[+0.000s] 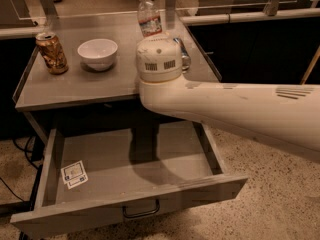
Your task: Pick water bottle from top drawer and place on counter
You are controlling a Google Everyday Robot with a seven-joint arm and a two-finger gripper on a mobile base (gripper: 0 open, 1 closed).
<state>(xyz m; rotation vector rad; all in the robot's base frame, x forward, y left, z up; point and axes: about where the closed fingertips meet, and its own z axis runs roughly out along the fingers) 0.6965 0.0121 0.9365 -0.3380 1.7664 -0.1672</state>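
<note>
A brown-gold can [51,53] stands near the left edge of the bench [75,90], with a white bowl [97,53] just beside it toward the middle. The white arm [230,106] reaches in over the bench's right front corner, and its round wrist hides most of the gripper [156,35]. The fingers grip the lower part of the water bottle [149,15], which tilts slightly near the back edge. Below, the top drawer [200,194] is pulled open and holds only a white card [74,174] at its front left.
</note>
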